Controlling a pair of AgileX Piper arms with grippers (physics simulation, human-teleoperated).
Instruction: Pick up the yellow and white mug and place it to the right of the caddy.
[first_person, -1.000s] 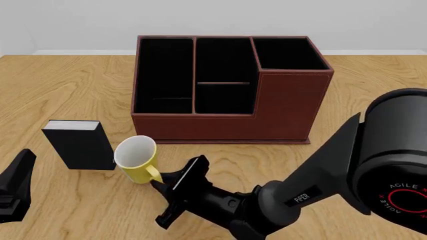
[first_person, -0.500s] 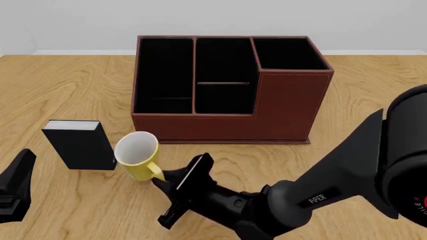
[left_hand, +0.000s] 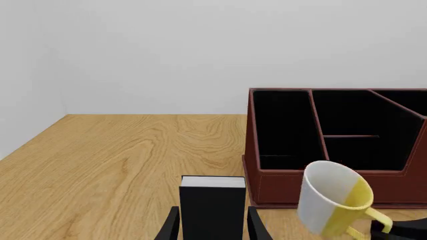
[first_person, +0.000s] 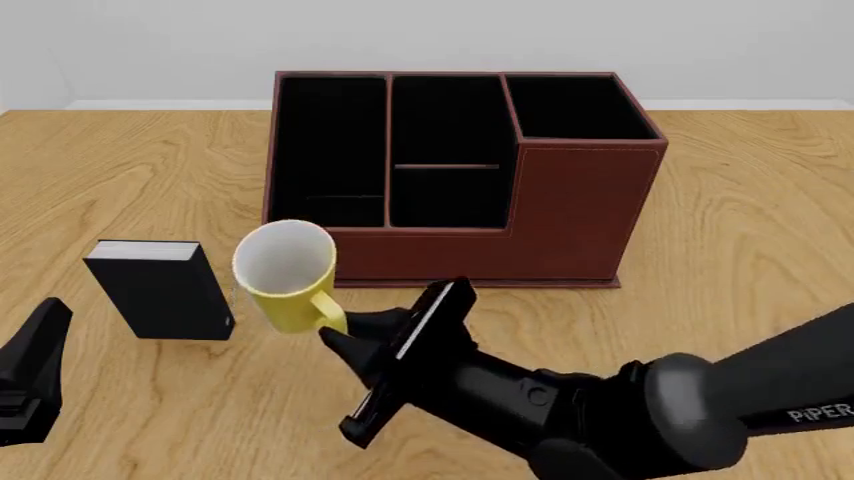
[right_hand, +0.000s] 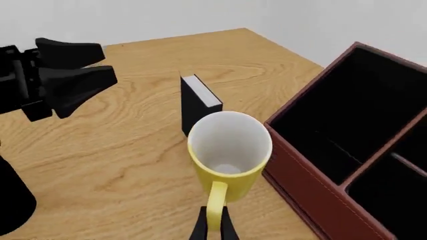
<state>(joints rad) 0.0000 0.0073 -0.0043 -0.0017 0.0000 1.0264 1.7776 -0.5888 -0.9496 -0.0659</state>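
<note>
The yellow and white mug (first_person: 286, 272) hangs tilted above the table, its white inside facing the camera. My right gripper (first_person: 342, 338) is shut on its yellow handle (right_hand: 215, 202). In the right wrist view the mug (right_hand: 229, 150) sits just beyond the fingertips (right_hand: 200, 227). The caddy (first_person: 454, 180), a large red-brown box with black compartments, stands behind the mug and to its right. From the left wrist view the mug (left_hand: 332, 205) is in front of the caddy (left_hand: 280, 135). My left gripper (first_person: 30, 385) stays open at the lower left, holding nothing.
A small black book-like block (first_person: 160, 290) stands left of the mug, directly ahead of the left gripper (left_hand: 213, 231). The right arm's dark body (first_person: 627, 410) fills the lower right. Bare wooden table (first_person: 747, 230) lies right of the caddy.
The mug has risen off the table and shifted slightly right toward the caddy, carried by my right gripper. The right gripper has risen higher in view. The left arm has not moved.
</note>
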